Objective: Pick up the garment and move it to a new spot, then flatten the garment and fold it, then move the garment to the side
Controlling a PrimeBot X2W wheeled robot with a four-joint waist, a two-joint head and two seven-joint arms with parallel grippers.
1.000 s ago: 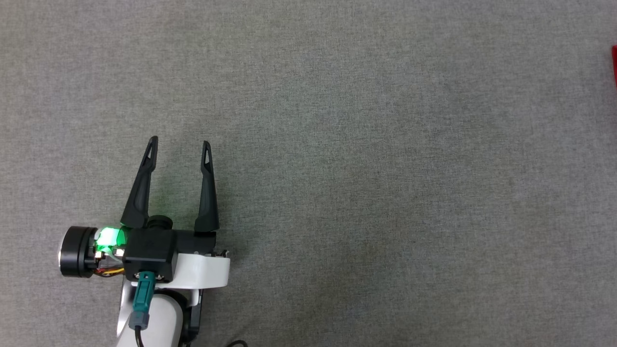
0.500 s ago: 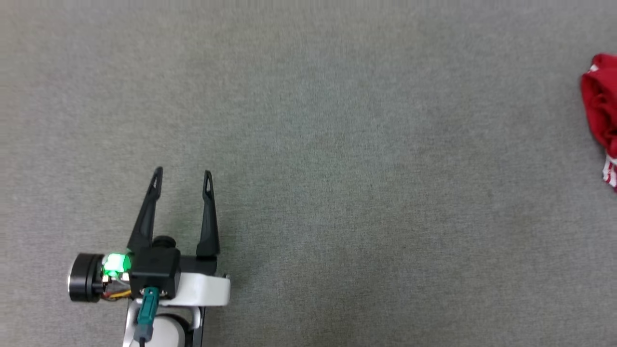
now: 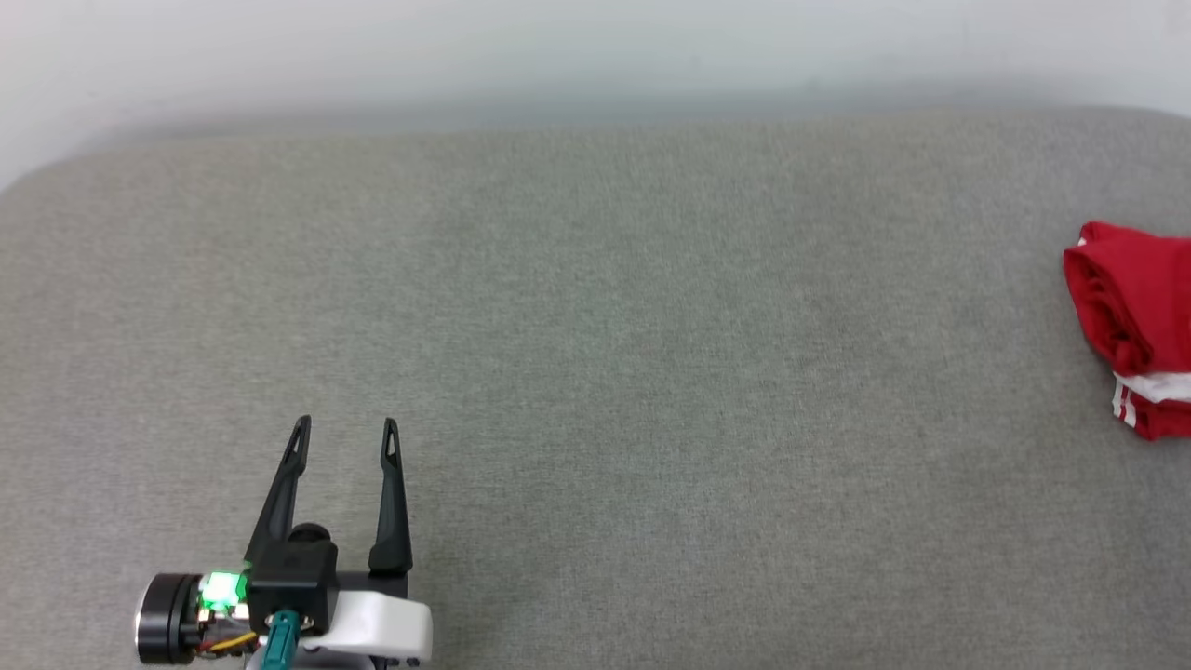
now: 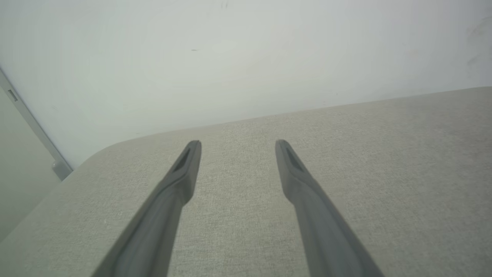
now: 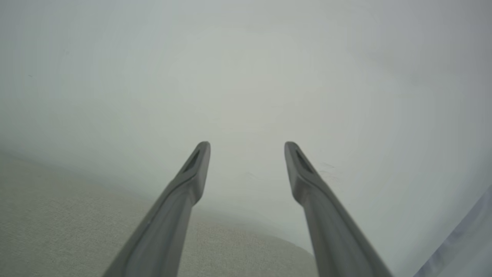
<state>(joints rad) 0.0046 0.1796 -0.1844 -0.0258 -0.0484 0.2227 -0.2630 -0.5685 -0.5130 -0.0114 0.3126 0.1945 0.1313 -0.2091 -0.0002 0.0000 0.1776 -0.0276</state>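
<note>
The garment (image 3: 1133, 316), bright red with a strip of white and red-and-white striped trim, lies folded at the right edge of the head view on the grey fabric surface (image 3: 614, 372); part of it is cut off by the frame. My left gripper (image 3: 346, 430) sits far from it at the lower left, open, nothing between its fingers. In the left wrist view the left gripper (image 4: 237, 145) is open over bare grey fabric. In the right wrist view my right gripper (image 5: 247, 147) is open and empty, pointing toward a pale wall above the fabric's edge.
A pale wall (image 3: 595, 56) runs along the far edge of the grey surface. The surface has a rounded corner at the far left (image 4: 96, 154), with a pale panel edge (image 4: 34, 127) beside it.
The head camera has tilted up, so the wall and the whole left part of the garment came into view. The left gripper stays open.
</note>
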